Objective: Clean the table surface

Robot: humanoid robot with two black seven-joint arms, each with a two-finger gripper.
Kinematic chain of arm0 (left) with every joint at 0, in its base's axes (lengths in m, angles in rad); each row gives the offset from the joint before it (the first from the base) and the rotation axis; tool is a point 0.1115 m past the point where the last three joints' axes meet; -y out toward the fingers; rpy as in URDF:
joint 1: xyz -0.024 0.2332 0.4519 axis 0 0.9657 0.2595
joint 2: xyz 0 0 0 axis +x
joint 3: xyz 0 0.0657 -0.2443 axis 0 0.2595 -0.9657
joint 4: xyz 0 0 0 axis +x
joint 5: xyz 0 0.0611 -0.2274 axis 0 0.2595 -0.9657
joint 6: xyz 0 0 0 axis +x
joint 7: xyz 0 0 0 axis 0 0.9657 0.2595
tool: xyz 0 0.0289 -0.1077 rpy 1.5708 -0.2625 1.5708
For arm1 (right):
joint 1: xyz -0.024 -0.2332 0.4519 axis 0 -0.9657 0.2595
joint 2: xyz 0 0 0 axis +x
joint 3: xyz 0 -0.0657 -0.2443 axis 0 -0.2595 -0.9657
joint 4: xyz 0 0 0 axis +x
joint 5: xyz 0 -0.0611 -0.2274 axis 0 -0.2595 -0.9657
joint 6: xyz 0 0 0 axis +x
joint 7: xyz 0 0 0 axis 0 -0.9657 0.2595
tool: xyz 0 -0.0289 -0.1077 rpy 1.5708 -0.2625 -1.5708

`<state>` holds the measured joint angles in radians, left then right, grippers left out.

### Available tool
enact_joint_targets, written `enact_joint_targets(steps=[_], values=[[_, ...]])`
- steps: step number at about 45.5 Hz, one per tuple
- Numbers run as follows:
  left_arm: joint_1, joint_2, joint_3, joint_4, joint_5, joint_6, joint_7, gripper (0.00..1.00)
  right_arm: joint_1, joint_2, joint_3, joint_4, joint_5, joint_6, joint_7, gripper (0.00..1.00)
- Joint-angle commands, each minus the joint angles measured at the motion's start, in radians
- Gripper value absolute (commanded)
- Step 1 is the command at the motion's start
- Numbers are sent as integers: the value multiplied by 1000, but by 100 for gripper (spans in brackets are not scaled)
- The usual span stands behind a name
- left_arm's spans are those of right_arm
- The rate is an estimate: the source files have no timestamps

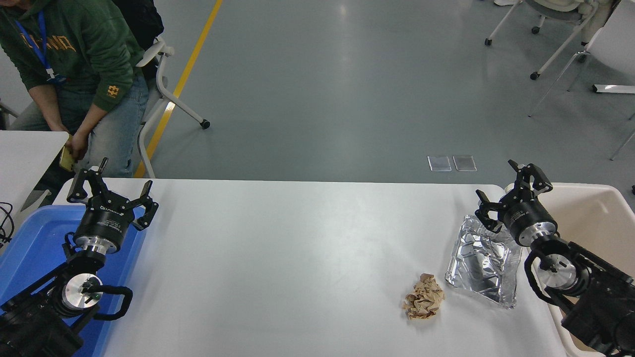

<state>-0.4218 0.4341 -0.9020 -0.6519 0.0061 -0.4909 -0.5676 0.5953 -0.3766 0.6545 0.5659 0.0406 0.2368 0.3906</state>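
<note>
The table surface (297, 258) is a wide white tabletop filling the lower half of the head view. On its right part lie a crumpled brown paper ball (423, 296) and a crinkled silver foil tray (483, 262). My right gripper (511, 191) is open and hovers over the table's far right corner, just above the foil tray's far edge, with nothing between its fingers. My left gripper (110, 186) is open too, parked at the lower left over the blue tray.
A blue plastic tray (34, 243) sits at the table's left end under my left arm. A cream bin (603, 218) stands off the right end. A person in a green hoodie (74, 59) sits at the far left beside a smaller white table (25, 153).
</note>
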Motion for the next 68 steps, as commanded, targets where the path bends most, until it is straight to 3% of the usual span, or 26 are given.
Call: enact_joint_targets(steps=[1, 19, 32, 47, 58, 68], values=[[0, 0, 0, 0, 0, 0, 0, 99, -41, -70, 0, 110, -2, -45, 5, 99], [0, 0, 0, 0, 0, 0, 0, 99, -91, -197, -27, 273, -153, -111, -4, 99], [0, 0, 0, 0, 0, 0, 0, 99, -101, -331, -174, 463, -243, -166, -15, 99], [0, 0, 0, 0, 0, 0, 0, 99, -97, -508, -274, 562, -525, -180, -24, 99], [0, 0, 0, 0, 0, 0, 0, 99, -84, -605, -326, 603, -542, -179, -166, 99], [0, 0, 0, 0, 0, 0, 0, 99, -84, -648, -328, 663, -717, -186, -256, 99]])
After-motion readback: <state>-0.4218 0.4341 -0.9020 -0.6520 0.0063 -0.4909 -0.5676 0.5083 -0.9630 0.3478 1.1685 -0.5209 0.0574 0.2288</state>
